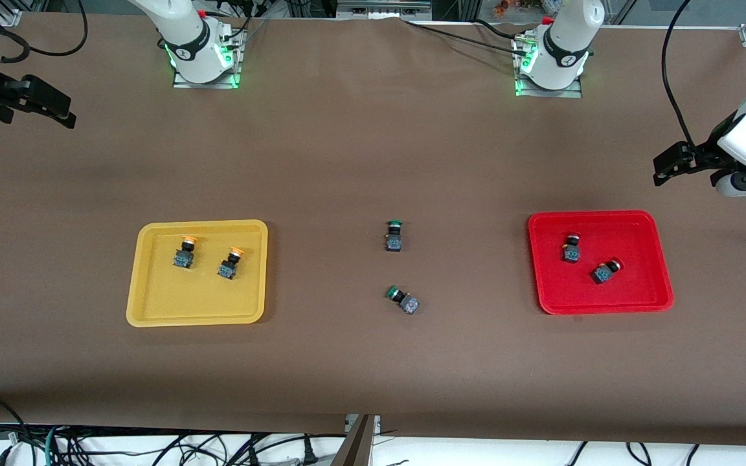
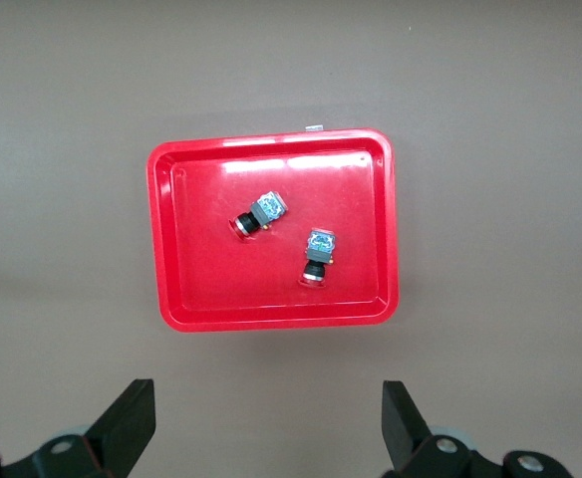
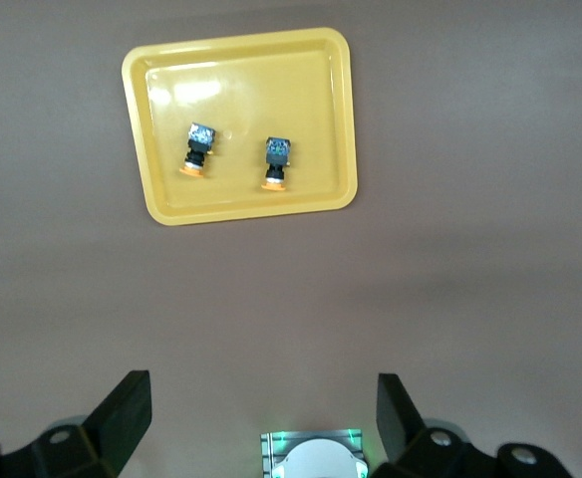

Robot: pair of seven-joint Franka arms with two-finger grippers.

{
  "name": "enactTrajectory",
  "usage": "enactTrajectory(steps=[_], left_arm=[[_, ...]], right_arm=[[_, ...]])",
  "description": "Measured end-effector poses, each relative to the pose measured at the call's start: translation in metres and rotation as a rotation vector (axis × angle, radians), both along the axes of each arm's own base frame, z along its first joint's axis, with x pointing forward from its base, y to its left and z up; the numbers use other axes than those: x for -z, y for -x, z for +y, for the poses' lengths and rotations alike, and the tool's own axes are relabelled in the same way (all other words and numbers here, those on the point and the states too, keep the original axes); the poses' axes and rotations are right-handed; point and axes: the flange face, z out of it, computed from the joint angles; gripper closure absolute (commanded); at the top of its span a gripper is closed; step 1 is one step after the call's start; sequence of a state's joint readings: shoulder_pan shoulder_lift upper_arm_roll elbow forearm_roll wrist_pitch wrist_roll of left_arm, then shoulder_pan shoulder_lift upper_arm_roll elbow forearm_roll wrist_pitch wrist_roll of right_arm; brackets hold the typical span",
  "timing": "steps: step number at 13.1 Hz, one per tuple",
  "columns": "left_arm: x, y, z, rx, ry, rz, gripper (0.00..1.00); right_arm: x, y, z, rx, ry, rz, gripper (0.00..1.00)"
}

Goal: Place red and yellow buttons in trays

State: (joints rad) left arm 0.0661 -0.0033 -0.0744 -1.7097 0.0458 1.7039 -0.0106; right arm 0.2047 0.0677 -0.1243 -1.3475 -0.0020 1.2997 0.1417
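Both orange-yellow-capped push-button switches (image 1: 184,253) lay in the shallow yellow plastic tray (image 1: 153,310), both red-capped ones (image 1: 571,248) in the shallow red plastic tray (image 1: 661,285). Left claw (image 2: 269,423) hung wide and empty over brown tabletop (image 1: 347,362) beside the red tray; right claw (image 3: 263,416) likewise wide, beside the yellow tray. No task button left outside to reach for.

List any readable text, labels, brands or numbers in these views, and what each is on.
None readable.
Dark round marks on the two arm bases: too small to read.
Button switches in the yellow tray, in the red tray and on the table: blue-grey base faces, nothing legible.
Both trays: plain.
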Motion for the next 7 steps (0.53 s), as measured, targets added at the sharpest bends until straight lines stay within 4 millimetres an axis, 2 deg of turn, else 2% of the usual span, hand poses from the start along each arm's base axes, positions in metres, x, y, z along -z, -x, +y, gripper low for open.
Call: enactTrajectory(steps=[3,7], left_arm=[[0.0,0.0,-0.001,0.002,0.0,0.0,0.0],[0.0,0.0,-0.002,0.004,0.0,0.0,0.0]], right_arm=[[0.021,-0.01,0.001,0.001,0.01,0.04,0.0],[0.024,-0.011,0.007,-0.008,0.01,0.045,0.0]])
